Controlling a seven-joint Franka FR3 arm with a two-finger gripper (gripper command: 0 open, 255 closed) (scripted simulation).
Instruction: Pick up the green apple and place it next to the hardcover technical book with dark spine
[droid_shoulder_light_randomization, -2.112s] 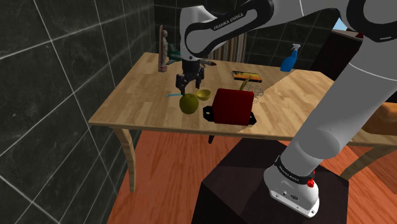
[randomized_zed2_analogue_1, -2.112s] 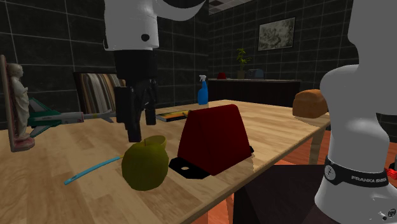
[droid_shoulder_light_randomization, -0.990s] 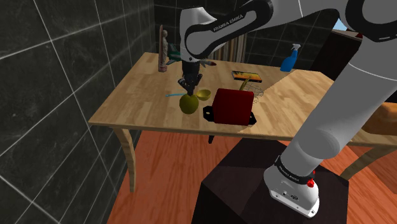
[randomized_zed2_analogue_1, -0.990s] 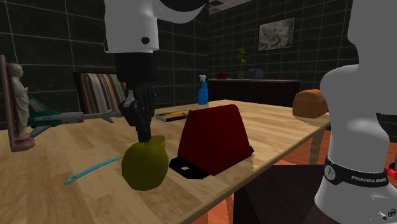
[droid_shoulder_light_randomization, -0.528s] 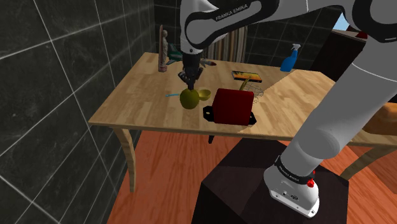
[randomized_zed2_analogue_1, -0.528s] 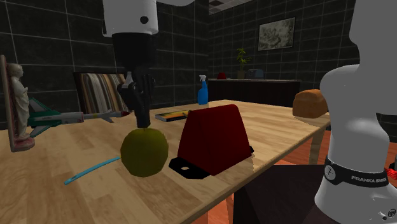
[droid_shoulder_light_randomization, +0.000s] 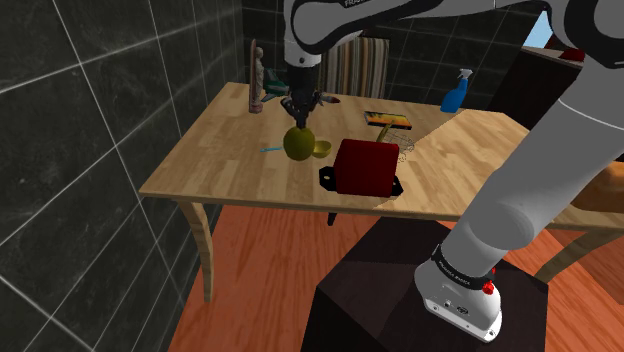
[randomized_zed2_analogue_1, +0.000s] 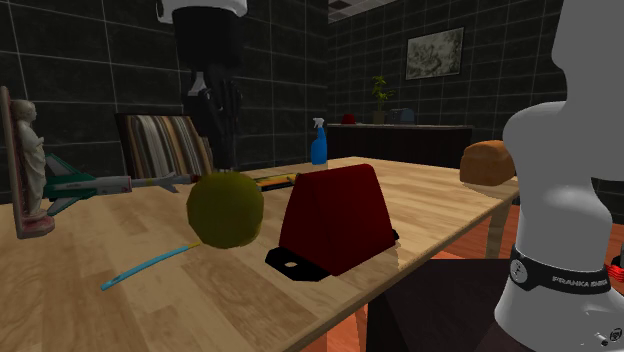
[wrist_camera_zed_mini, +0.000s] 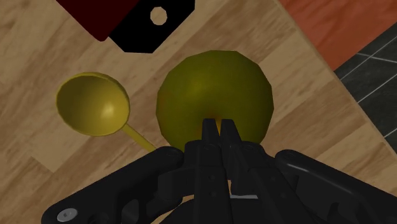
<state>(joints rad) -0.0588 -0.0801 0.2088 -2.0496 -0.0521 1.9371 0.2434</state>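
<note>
The round yellow-green apple (droid_shoulder_light_randomization: 297, 143) hangs clear of the light wooden worktop (droid_shoulder_light_randomization: 200, 150) at the shoulder view's upper centre, the black end effector (droid_shoulder_light_randomization: 299, 120) pinched tight on its top — seemingly the stem. The lift looks done and the carry is in hand: next it should travel right in that frame to the flat orange-and-dark book (droid_shoulder_light_randomization: 388, 120) and lower gently — so thin a grip may slip.
</note>
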